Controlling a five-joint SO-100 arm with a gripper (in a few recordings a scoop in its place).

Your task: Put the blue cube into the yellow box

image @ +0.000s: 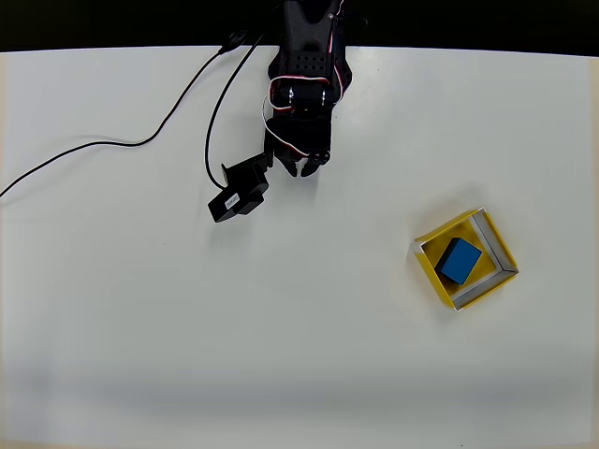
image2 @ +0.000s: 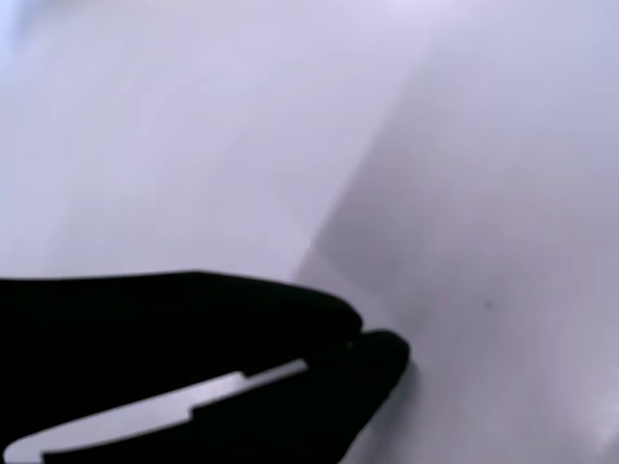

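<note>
In the overhead view the blue cube (image: 460,260) lies inside the yellow box (image: 439,231), a shallow tray with pale rims at the right of the white table. The cube sits on the tray's floor, turned a little, with yellow showing around it. My black gripper (image: 304,168) hangs near the table's back edge at top centre, far to the upper left of the box. In the wrist view the gripper (image2: 363,340) has its fingertips (image2: 387,353) together over bare table, with nothing held.
A black boxy camera piece (image: 238,192) juts out to the left of the gripper. A black cable (image: 112,145) runs from the arm across the table's back left. The table's back edge (image: 468,51) borders a dark area.
</note>
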